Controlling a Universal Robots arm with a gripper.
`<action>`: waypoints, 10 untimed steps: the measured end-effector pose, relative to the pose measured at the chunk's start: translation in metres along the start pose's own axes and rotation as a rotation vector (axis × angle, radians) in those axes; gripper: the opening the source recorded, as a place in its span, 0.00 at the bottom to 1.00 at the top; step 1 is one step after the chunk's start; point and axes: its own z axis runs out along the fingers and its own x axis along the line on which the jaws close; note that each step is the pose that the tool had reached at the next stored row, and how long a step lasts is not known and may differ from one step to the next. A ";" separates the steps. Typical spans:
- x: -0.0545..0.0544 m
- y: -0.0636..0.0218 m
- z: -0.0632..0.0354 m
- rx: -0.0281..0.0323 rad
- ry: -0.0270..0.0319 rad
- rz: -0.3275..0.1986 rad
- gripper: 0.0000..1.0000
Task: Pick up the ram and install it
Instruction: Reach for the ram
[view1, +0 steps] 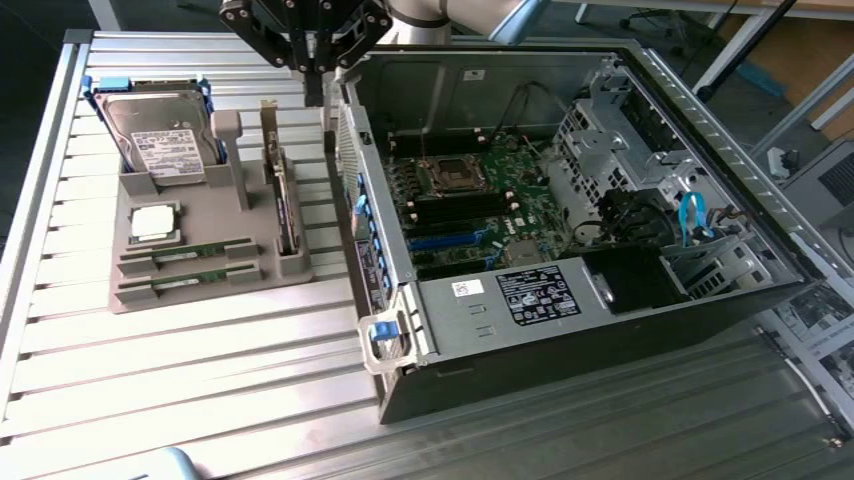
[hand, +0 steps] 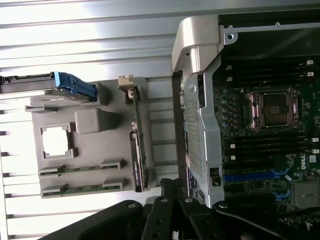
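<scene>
Two ram sticks stand on their long edges in slots at the near end of the grey holder tray (view1: 200, 300): one ram stick (view1: 187, 256) and a second (view1: 187, 284) just in front of it. In the wrist view both ram sticks (hand: 80, 170) (hand: 81, 189) show as thin green strips. My gripper (view1: 314, 96) hangs above the gap between the tray's far end and the open computer case (view1: 561, 330), well away from the sticks. Its fingers are shut with nothing between them. The dark gripper (hand: 167, 186) also shows in the wrist view.
On the tray stand a hard drive (view1: 154, 140) in a blue bracket, a square silver processor (view1: 154, 222) and an upright card (view1: 280, 190). Inside the case lies the motherboard (view1: 514, 190) with its processor socket (view1: 447, 178) and long memory slots (view1: 461, 212). Ribbed metal table (view1: 200, 380).
</scene>
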 end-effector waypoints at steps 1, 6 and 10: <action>0.001 -0.0001 0.0000 0.0000 0.0000 0.000 0.10; 0.005 -0.0004 -0.0001 0.0000 0.0000 0.000 0.10; 0.007 -0.0005 -0.0002 0.0001 0.0000 0.000 0.10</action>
